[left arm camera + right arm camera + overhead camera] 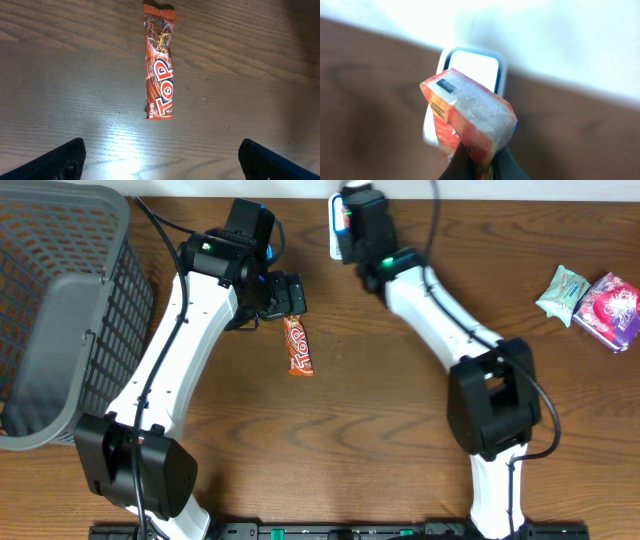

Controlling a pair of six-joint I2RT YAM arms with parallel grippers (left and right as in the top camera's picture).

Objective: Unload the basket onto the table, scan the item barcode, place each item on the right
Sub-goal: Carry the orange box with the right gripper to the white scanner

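At the desk's far edge: the scanner (472,70) shows only its bright window and pale rim. It is blurred, and its lower part is covered by the orange packet (470,112).
Right end effector (480,162): pressed together on the packet's lower end. Only the dark finger bases show, cut off by the frame edge.
Orange packet: held up in front of the scanner window and tilted. A dark printed patch near its upper end is too blurred to read.
Overhead view: the right wrist hides the packet, and only a sliver of the scanner (338,225) shows beside the arm.
Left end effector (167,165): spread wide and holding nothing. Only the two dark fingertips show, at the bottom corners.
Candy bar (160,70): lies flat on the desk (380,400) between and beyond those fingertips, untouched. Its far end is crinkled and hard to read.
Left side: a grey basket (60,310), cut off by the frame edge.
Right side: a teal packet (560,292) touches a pink packet (610,310), well apart from both arms.
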